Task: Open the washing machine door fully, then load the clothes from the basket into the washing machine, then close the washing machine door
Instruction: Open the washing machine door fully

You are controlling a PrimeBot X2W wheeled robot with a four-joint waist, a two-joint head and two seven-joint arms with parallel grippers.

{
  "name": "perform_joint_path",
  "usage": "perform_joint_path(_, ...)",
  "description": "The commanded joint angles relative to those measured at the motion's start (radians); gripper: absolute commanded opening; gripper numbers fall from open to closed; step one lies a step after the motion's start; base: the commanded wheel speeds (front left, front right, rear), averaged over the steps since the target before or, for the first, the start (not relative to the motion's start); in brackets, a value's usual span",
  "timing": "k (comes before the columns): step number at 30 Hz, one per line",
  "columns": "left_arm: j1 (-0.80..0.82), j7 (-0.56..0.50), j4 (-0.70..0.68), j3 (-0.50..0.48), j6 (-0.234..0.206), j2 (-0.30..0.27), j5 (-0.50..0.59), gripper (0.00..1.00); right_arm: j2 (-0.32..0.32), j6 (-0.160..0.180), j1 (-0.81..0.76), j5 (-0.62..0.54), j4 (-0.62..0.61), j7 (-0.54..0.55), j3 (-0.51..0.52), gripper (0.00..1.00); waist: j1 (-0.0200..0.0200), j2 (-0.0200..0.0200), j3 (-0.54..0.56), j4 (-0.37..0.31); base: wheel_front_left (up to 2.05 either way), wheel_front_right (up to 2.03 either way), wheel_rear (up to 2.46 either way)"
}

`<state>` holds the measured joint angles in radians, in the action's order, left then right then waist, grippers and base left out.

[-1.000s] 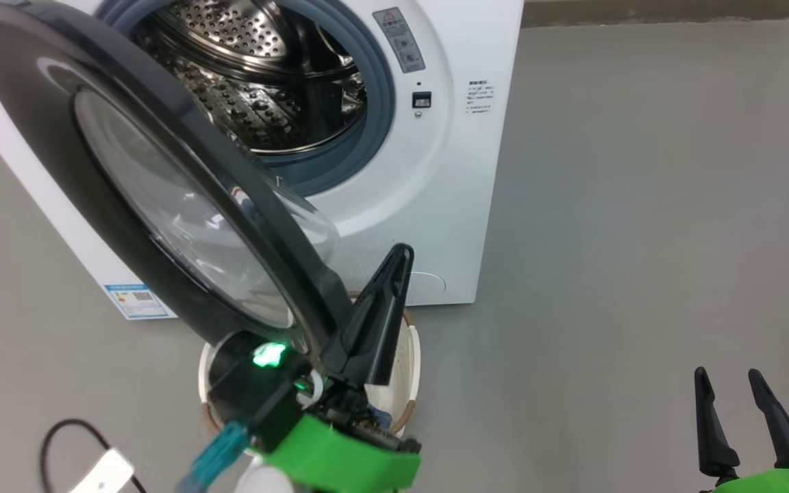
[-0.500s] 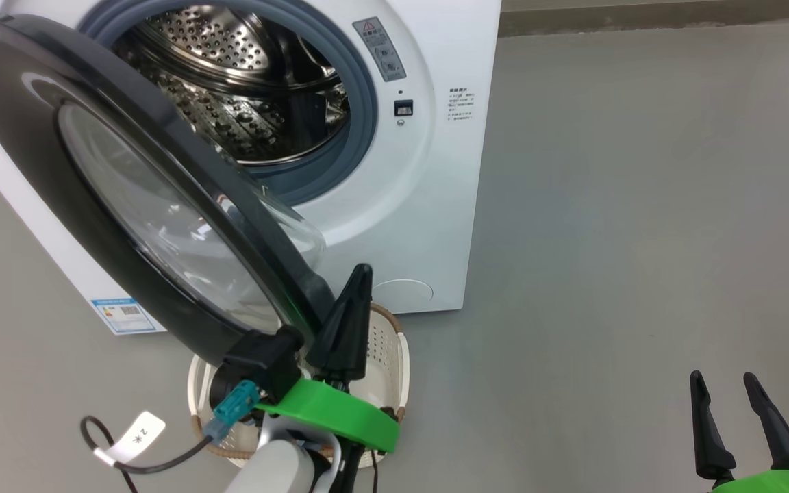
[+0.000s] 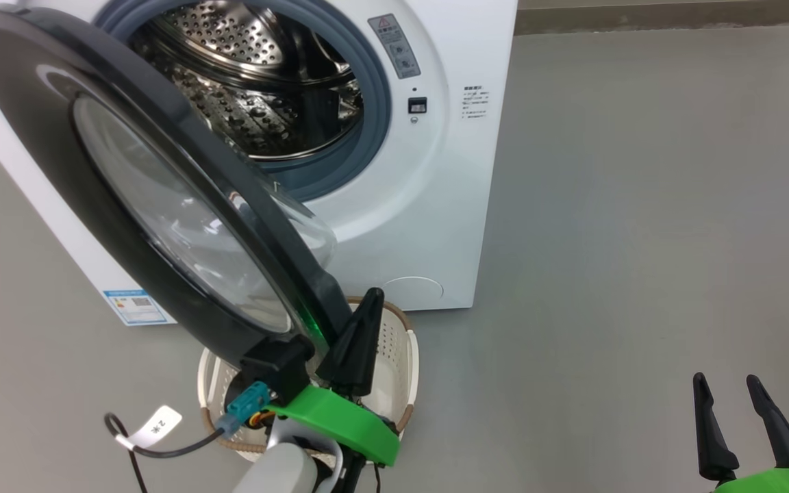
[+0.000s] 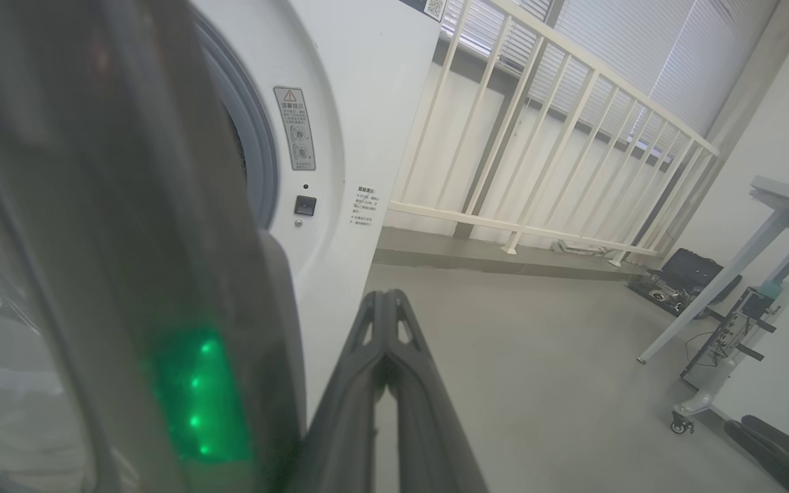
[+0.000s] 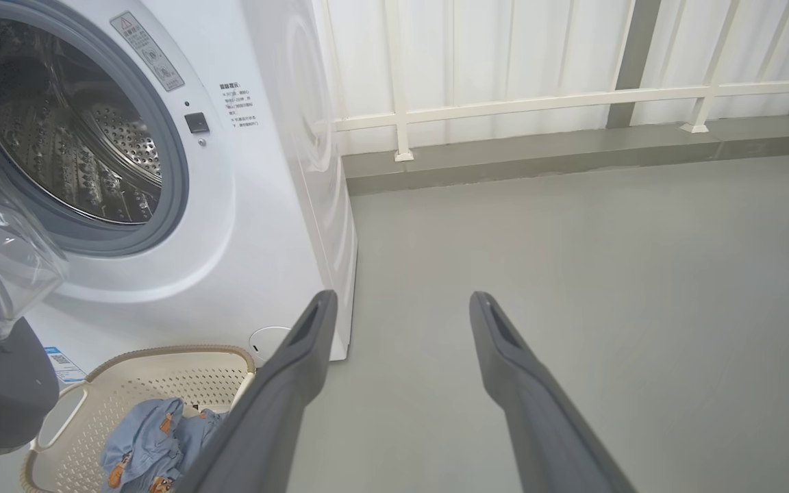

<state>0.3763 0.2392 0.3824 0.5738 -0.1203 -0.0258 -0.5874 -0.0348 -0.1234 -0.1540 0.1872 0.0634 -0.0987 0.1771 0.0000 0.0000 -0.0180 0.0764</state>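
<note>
Change: against the picture half a second ago, the left gripper (image 3: 371, 301) has sunk. Its tip is now level with the round cap (image 3: 413, 291) low on the washing machine (image 3: 435, 205), where before it stood above that cap. The head view as a whole has also slid a little, which is the camera.
Left gripper: at the lower centre of the head view, its fingers are pressed together into one tip with nothing between them. It is just beside the bottom rim of the washing machine door (image 3: 24, 116); whether they touch cannot be told.
Right gripper (image 3: 727, 380): in the lower right corner, its fingers are spread and empty over the grey floor (image 3: 641, 239), well apart from the washer.
Washing machine door: it stands swung partway out across the left of the frame, its glass bowl bulging towards the steel drum (image 3: 251, 82).
Basket (image 3: 401, 356): it sits on the floor at the lower centre, in front of the washer, under the door's lower edge and the left gripper.
Clothes (image 5: 148, 438): at the lower left of the right wrist view, crumpled inside the basket.
Cable (image 3: 161, 448): dark, carrying a white tag, at the lower left beside the pale forearm.
</note>
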Motion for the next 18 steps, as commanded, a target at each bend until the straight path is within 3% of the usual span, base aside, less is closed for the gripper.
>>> perform_joint_path(1, 0.041, 0.012, 0.008, -0.046, -0.004, -0.024, -0.003, 0.00, -0.015, -0.007, 0.017, 0.007, -0.025, -0.005, -0.015, 1.00, 0.0000, 0.0000, -0.003, 0.008, 0.00, 0.00, 0.00)
perform_joint_path(18, 0.022, 0.022, 0.016, -0.080, -0.005, -0.029, 0.025, 0.00, -0.015, -0.007, 0.021, 0.011, -0.013, -0.004, 0.002, 1.00, 0.0000, 0.0000, -0.016, 0.069, 0.00, 0.00, 0.00)
